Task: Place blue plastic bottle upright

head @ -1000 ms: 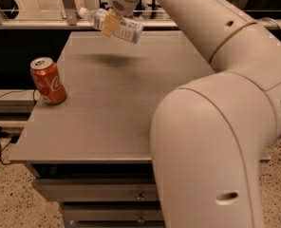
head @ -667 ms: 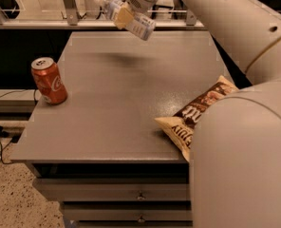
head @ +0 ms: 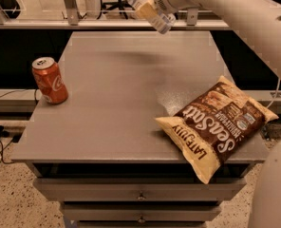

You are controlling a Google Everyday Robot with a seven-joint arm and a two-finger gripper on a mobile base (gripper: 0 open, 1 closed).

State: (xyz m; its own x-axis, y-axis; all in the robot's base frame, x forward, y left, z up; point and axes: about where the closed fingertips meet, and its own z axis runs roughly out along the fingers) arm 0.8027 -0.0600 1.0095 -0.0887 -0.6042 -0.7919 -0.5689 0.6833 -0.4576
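The hand point(head: 149, 11) is at the top of the camera view, above the far edge of the surface point(head: 121, 75). It pinches the blue plastic bottle point(head: 162, 23) around its middle. The bottle hangs in the air, well clear of the surface, and lies on a slant, with 1 end up and to the left and the other down and to the right. I cannot tell which end carries the cap.

Compared with 1 second ago, the hand and bottle sit further right and a little higher in the view. The bottle's tilt looks steeper. The bigger change is the arm point(head: 226, 8). Its bulky near section filled the right half of the view 1 second ago and now shows only at the right edge. That uncovers a brown chip bag point(head: 219, 122) lying flat on the right front of the surface, with 1 corner hanging over the front edge. The red soda can point(head: 49, 80) stands upright near the left edge, in the same spot as 1 second ago.

For the task, the bottle is secured and lifted but is neither upright nor set down. The open middle of the surface, between the can and the bag, looks like the natural landing spot. My judgement is that the wrist needs to turn the bottle vertical and bring it down there before letting go. It should stay apart from the bag, whose soft, uneven body could tip a light bottle.
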